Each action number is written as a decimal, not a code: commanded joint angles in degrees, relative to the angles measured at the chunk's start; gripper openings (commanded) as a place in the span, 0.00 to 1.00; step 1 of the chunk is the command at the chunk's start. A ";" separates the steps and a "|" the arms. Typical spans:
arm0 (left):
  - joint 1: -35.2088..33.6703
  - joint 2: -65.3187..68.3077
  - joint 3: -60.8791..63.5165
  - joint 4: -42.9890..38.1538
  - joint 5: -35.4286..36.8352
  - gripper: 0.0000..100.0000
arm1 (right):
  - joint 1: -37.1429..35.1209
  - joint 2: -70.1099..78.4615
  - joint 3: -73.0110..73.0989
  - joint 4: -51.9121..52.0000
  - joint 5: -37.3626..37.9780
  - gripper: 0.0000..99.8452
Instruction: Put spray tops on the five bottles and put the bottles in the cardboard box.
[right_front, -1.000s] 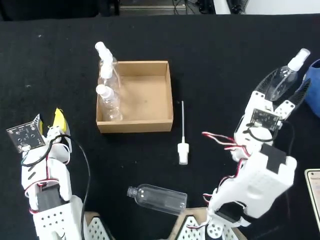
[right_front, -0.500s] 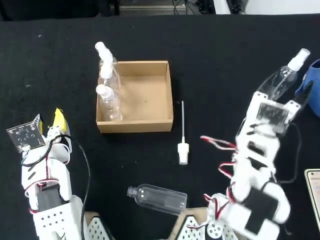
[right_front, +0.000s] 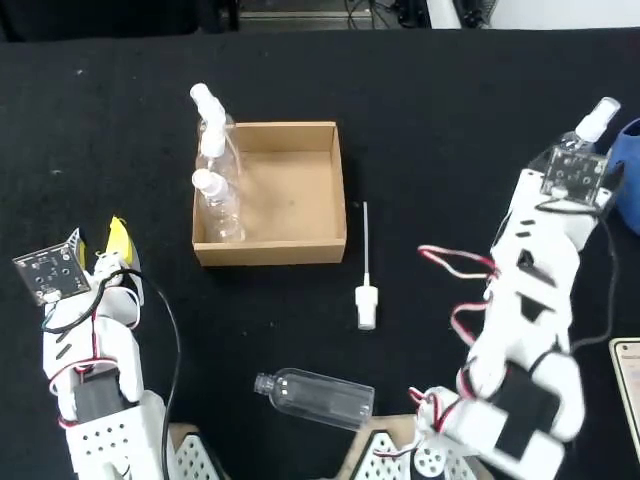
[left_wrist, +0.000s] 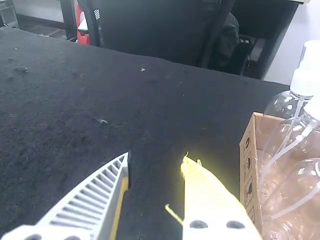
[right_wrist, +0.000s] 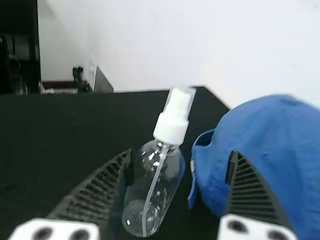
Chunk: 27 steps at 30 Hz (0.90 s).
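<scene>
The cardboard box (right_front: 290, 190) stands mid-table. Three clear bottles with white spray tops (right_front: 213, 165) stand along its left wall; they also appear in the left wrist view (left_wrist: 292, 145) beside the box (left_wrist: 250, 155). An uncapped bottle (right_front: 318, 396) lies near the front edge. A loose spray top (right_front: 366, 300) with its long tube lies right of the box. Another topped bottle (right_front: 596, 125) lies at the far right. My right gripper (right_wrist: 175, 172) is open, with that bottle (right_wrist: 155, 190) between its fingers. My left gripper (left_wrist: 155, 167) hangs open over bare table at the left (right_front: 100, 250).
A blue cap (right_wrist: 260, 150) lies right beside the far-right bottle, against one right finger, and shows at the table's right edge (right_front: 630, 170). A card (right_front: 628, 375) lies at the right front. The black cloth between the box and the right arm is free.
The right arm has stretched out toward the far-right bottle; its wrist now covers the bottle's body in the high view. The left arm has not moved.
</scene>
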 joint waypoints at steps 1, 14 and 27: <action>-0.75 -0.18 1.27 0.09 0.18 0.03 | -0.53 5.67 -8.13 -0.79 -0.09 0.27; -0.75 -0.18 1.27 0.09 0.18 0.03 | -1.23 16.66 -11.82 -13.89 -5.80 0.26; -0.66 -0.18 1.27 0.09 0.18 0.03 | -1.32 17.27 -19.82 -4.84 -7.03 0.26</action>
